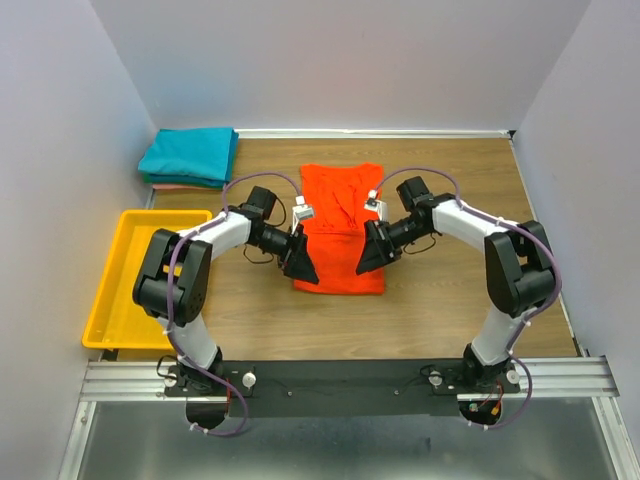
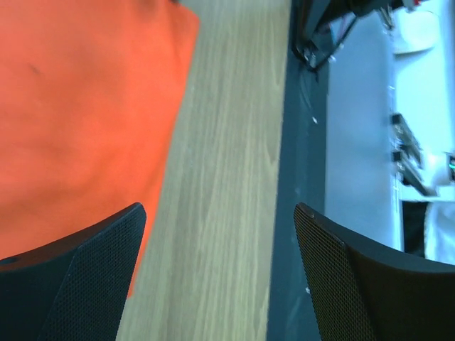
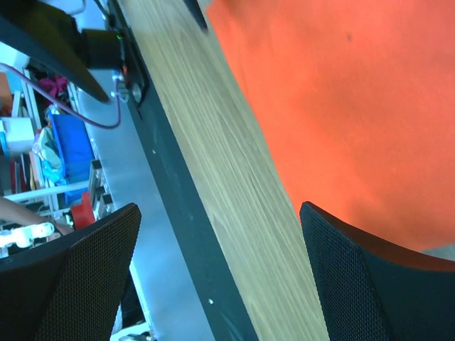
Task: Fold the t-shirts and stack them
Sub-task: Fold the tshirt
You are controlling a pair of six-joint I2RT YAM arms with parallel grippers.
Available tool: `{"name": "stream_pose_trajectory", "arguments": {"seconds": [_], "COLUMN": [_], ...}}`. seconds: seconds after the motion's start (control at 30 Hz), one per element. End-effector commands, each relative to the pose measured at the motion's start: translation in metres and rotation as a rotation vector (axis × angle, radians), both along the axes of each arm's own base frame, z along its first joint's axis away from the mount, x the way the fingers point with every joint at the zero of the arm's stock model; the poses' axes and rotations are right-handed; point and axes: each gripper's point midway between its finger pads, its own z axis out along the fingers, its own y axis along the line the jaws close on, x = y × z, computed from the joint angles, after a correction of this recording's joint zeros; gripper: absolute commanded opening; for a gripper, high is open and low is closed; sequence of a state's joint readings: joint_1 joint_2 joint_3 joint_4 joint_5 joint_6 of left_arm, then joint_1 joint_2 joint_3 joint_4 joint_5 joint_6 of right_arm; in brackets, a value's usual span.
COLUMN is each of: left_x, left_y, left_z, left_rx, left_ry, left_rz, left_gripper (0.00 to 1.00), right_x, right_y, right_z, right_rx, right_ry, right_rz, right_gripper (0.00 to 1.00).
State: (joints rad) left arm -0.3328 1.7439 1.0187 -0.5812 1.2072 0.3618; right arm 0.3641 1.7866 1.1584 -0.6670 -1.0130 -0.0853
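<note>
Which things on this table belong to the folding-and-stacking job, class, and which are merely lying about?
Part of the job:
- orange-red t-shirt, partly folded
- teal t-shirt, folded
- pale pink t-shirt, under the teal one
- left end effector, open
- right end effector, open

Lying about:
- yellow tray

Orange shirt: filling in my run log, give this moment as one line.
orange shirt: on table, not held | left pincer: open, at left edge | right pincer: open, at right edge | teal shirt: folded, far left
</note>
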Motion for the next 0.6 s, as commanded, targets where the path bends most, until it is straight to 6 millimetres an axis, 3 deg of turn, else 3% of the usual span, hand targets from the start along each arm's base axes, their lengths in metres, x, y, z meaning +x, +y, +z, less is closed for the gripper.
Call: {"name": "stream_pose_trajectory", "arguments": {"seconds": [0.0, 0.13, 0.4, 0.57], "left_x": [0.012, 0.011, 0.005, 0.013], "left_y": [0.004, 0.004, 0.009, 0.026], "left_z": [-0.022, -0.029, -0.049, -0.078], "left_rx": [0.069, 0.066, 0.099, 0.152], "left_ry": [0.007, 0.039, 0.135, 0.226], "left_rz": [0.071, 0.076, 0.081, 0.158], "left_gripper": [0.94, 0.94, 0.95, 0.95], "right_x": [-0.015, -0.017, -0.043, -0.035], "right_y": [-0.013, -0.013, -0.021, -0.029], "right_z": [-0.022, -0.032, -0.056, -0.083], "right_rx": [-0.063, -0.060, -0.084, -0.174], "right_ry": [0.022, 0.041, 0.161, 0.157], "right_rz": [0.012, 0.019, 0.028, 0.024], "right_gripper": [1.00, 1.00, 1.00, 1.00]}}
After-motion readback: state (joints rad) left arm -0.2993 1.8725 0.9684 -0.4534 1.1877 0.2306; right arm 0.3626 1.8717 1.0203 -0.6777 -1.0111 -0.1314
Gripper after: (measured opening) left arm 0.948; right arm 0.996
